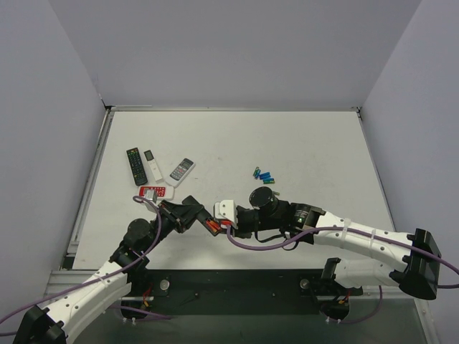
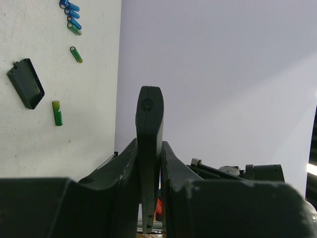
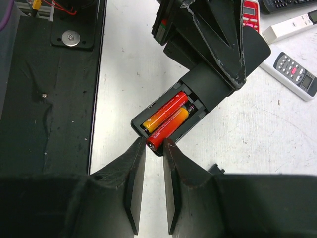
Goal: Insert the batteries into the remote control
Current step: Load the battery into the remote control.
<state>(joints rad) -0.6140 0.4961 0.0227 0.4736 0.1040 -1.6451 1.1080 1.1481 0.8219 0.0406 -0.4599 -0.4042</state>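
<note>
My left gripper [image 2: 148,148] is shut on the slim black remote control [image 2: 148,129], gripping its long sides and holding it above the table near the front edge. In the right wrist view the open compartment of the remote control [image 3: 208,84] shows two orange-red batteries. One battery [image 3: 166,110] lies flat inside. The other battery [image 3: 167,128] rests against the spring, and its red end pokes over the end wall. My right gripper [image 3: 154,144] has its fingertips on either side of that red end. The separate black cover piece [image 2: 26,83] lies on the table.
Loose blue and green batteries [image 1: 265,174] lie right of centre. At the left are a black remote with buttons [image 1: 136,165], a white one [image 1: 151,165], a grey-white one [image 1: 182,169] and a red-and-white one [image 1: 155,192]. The dark base plate [image 3: 44,99] borders the table's near edge.
</note>
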